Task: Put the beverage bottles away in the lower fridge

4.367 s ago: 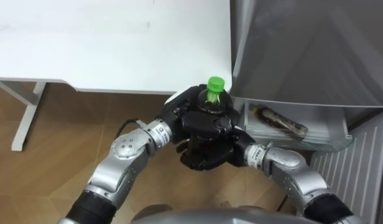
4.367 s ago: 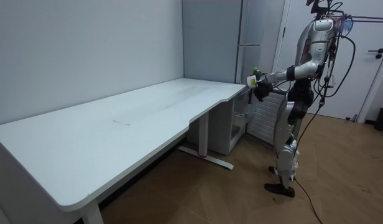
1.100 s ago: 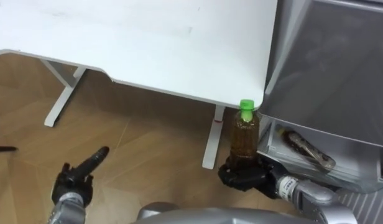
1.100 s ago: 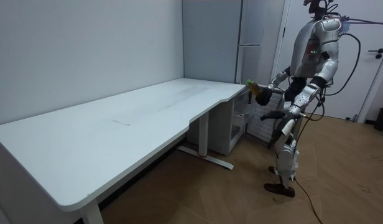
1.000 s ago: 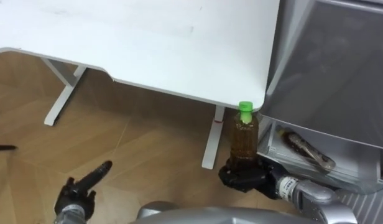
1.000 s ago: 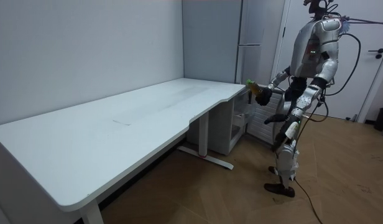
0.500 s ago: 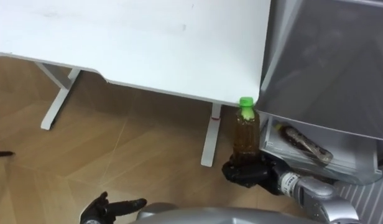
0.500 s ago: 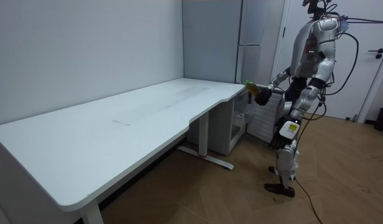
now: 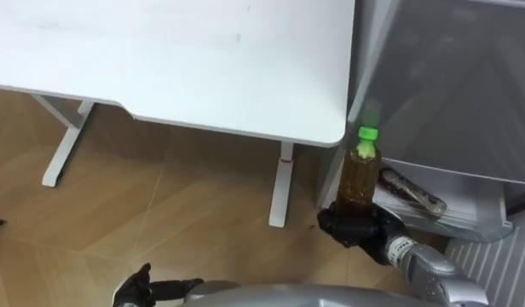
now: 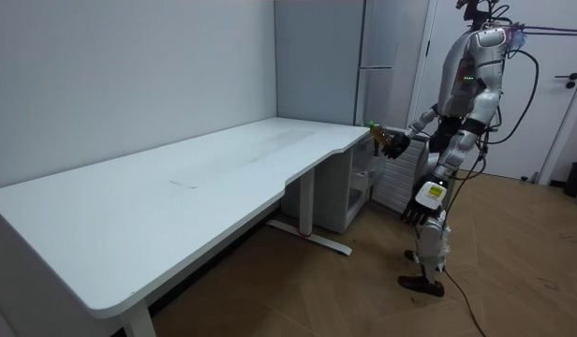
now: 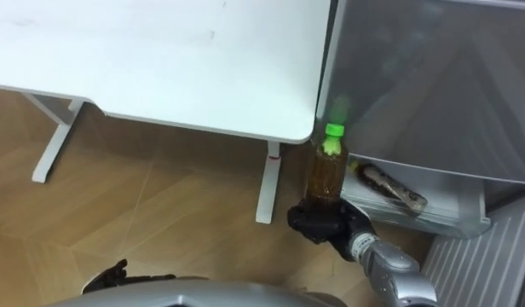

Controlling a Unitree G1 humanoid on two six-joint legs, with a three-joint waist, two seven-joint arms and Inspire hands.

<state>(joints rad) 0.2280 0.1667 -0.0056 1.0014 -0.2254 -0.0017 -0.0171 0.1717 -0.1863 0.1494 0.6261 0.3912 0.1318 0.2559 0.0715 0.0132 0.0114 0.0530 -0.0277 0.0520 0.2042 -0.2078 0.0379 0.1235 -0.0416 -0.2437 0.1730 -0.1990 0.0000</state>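
Observation:
A bottle of brown drink (image 9: 358,177) with a green cap stands upright in my right hand (image 9: 356,230), whose fingers are curled round its base. It is held just beside the desk corner, in front of the grey fridge (image 9: 450,77). The fridge's lower compartment (image 9: 467,223) is open, and a dark packet or bottle (image 9: 413,194) lies in its white tray. My left hand (image 9: 147,288) hangs low at my side with its fingers straight. In the room view I stand to the right of the desk's end and the fridge (image 10: 377,47), with the bottle (image 10: 375,132) held out towards the fridge.
The white desk (image 9: 177,60) reaches up to the fridge's left side, with its leg (image 9: 281,183) just left of the bottle. A white ribbed panel (image 11: 467,264) stands at the lower right. Wooden floor (image 9: 118,213) lies open to the left.
My left arm has dropped from in front of me down to my side. The right hand has carried the bottle a little right, closer to the fridge's open lower part.

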